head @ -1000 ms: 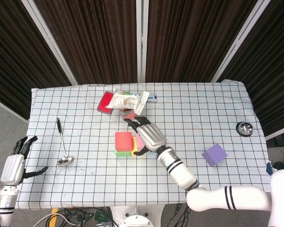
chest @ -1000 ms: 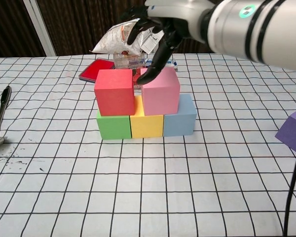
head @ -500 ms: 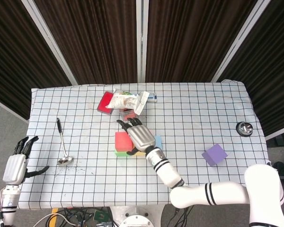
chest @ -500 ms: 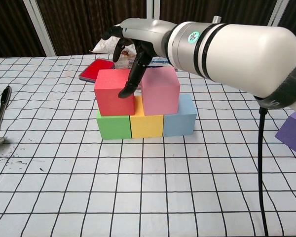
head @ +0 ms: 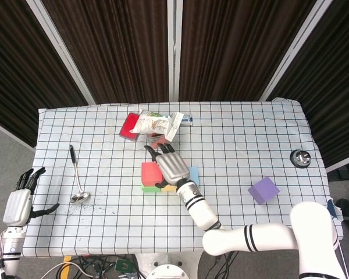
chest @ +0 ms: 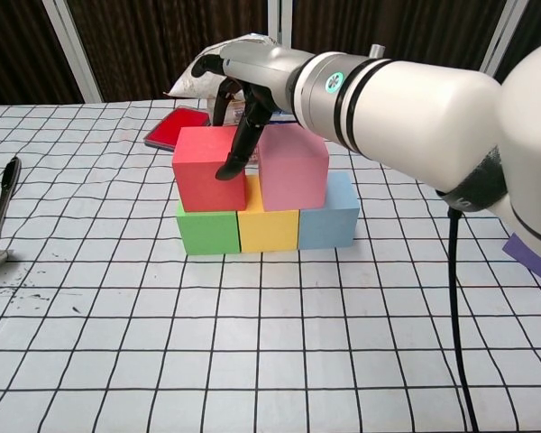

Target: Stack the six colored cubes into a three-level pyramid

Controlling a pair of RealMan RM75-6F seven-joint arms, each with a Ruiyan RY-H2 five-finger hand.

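Right hand [chest: 252,81] over the second level, holding nothing, fingers splayed, one fingertip [chest: 227,169] on the red cube [chest: 207,168] at the seam with the pink cube [chest: 293,167].
Both sit on the green [chest: 207,230], yellow [chest: 268,229], blue [chest: 329,219] row, mid-table, slightly toward the near edge. Judged step: squaring the pair. Best nudge lightly and sideways, close the gap, keep both centred over the base seams, then lift straight off. Purple cube [head: 263,190] lies well apart near the right edge, for the top. Left hand [head: 18,202] idles open off the near-left corner.
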